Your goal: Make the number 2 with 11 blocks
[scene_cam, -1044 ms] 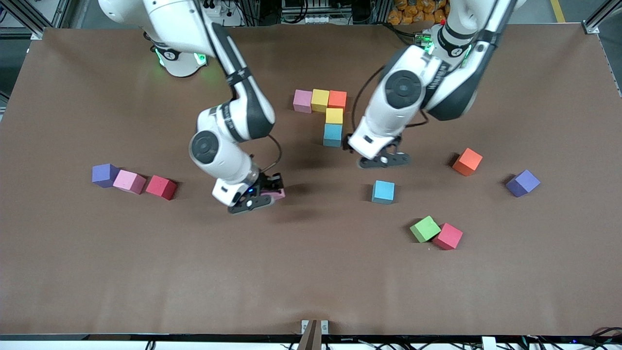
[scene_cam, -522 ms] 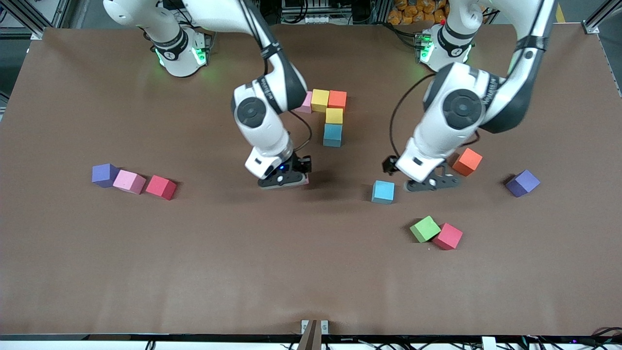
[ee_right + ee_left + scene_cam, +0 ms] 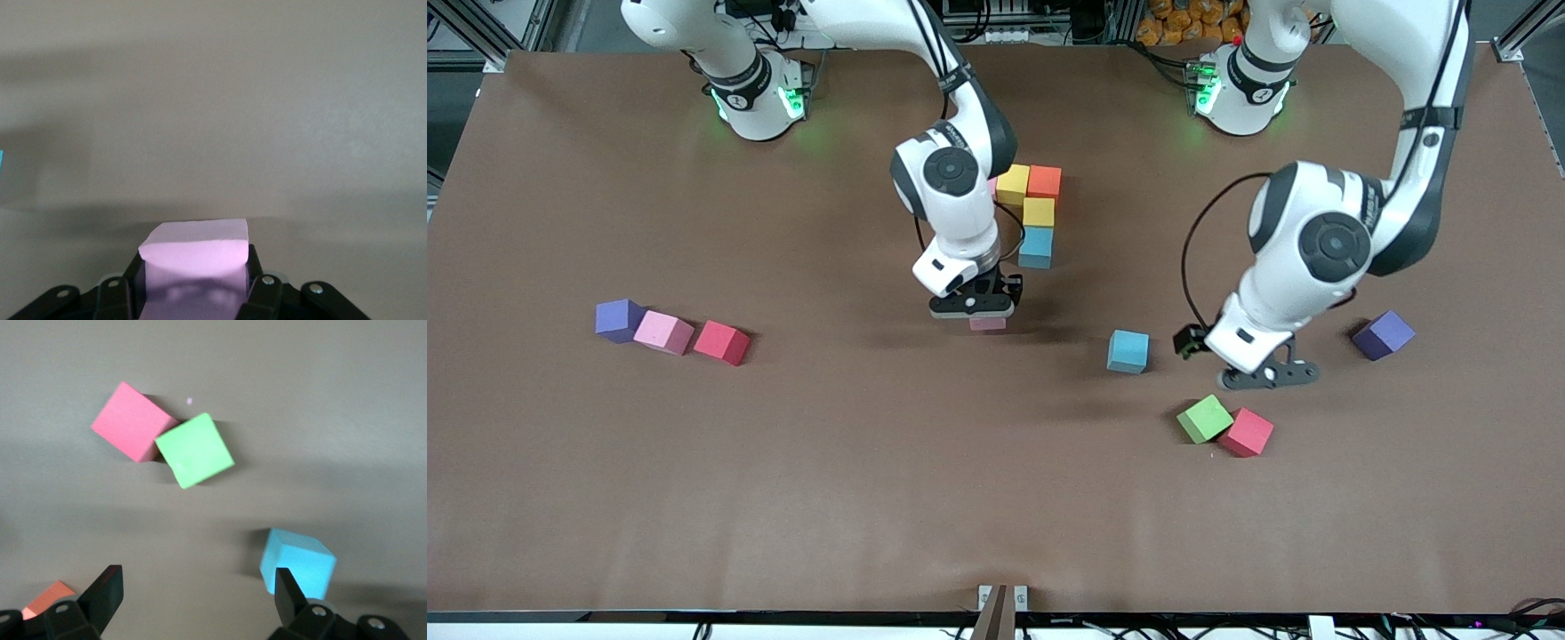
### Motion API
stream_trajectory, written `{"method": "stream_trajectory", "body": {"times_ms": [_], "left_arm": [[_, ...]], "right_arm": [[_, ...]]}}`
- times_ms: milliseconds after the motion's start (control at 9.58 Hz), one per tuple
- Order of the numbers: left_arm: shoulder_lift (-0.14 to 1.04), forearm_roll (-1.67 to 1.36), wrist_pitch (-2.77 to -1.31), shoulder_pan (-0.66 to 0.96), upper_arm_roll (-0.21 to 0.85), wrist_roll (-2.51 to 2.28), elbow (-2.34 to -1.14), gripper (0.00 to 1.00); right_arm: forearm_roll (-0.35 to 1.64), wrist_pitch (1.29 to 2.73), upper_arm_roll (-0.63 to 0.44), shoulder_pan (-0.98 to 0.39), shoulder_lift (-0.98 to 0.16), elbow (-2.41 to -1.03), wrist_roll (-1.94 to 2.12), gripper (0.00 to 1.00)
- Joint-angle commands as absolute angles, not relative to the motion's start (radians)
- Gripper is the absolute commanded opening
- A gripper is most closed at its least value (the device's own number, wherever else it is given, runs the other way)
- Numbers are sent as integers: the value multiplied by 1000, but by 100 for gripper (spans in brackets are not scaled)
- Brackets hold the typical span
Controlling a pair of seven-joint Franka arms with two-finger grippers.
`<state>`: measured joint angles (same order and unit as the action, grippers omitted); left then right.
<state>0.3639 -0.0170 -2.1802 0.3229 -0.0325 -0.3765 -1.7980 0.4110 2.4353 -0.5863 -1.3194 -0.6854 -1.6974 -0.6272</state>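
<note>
right tool [image 3: 985,318] pinching a pink block [image 3: 195,257] above bare counter [image 3: 783,462], just nearer the camera than the built cluster of yellow [image 3: 1013,184], orange [image 3: 1044,181], yellow and light blue blocks [image 3: 1036,247]. left tool [image 3: 1267,378] spread, empty, above the counter near the green block [image 3: 1204,419] and red block [image 3: 1247,432].

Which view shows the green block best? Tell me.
The left wrist view: the green block is large in it, touching a red block. The front view shows it small; the right wrist view misses it.
</note>
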Motion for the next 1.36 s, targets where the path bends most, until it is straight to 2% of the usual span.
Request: {"method": "stream_trajectory", "body": {"times_ms": [0,209,522,1253], "left_arm": [[422,-73,-2191,328,-66,-476,-1767,100],[455,-210,-2192,336,-107,-534,-1753,100],[518,-204,-2227,337,-143,-517,-1731,100],[715,-204,-2238,379,-193,-534,-1502,100]], "right_arm": [[385,2470,-603,-1370,-728,-1684,-724,15],[387,2471,-601,-1388,-753,-1660,-756,15],[391,2476,-597,-1410,-784,-1629,-790,15],[396,2503,-588,-1447,-827,-1614,-851,15]]}}
